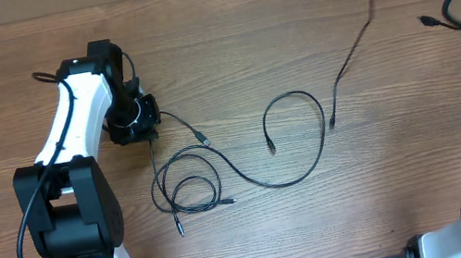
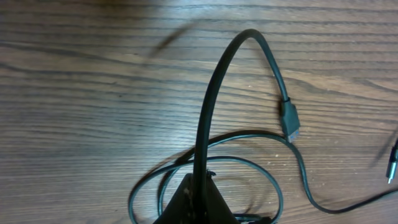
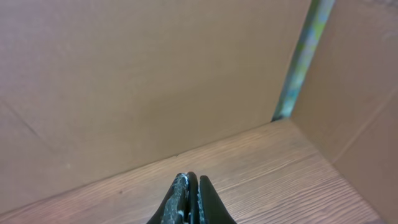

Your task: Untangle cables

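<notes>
Wood table (image 1: 226, 45), overhead: cables (image 1: 296, 181) lie in loose loops mid-table, near L arm (image 1: 71, 127). L wrist: left gripper (image 2: 198, 190) pinched tight on one of them, which arches to its plug (image 2: 290, 121). R wrist: right gripper (image 3: 191, 186) closed on a cable, facing cardboard wall (image 3: 137, 81).

Matt, grainy brown wood forms the surface (image 1: 290, 35); the black cables (image 2: 208, 99) wear smooth, faintly glossy plastic sheathing, one ending in a silvery metal plug tip (image 2: 293, 132); plain matt cardboard walls (image 3: 155, 74) line its edge.
</notes>
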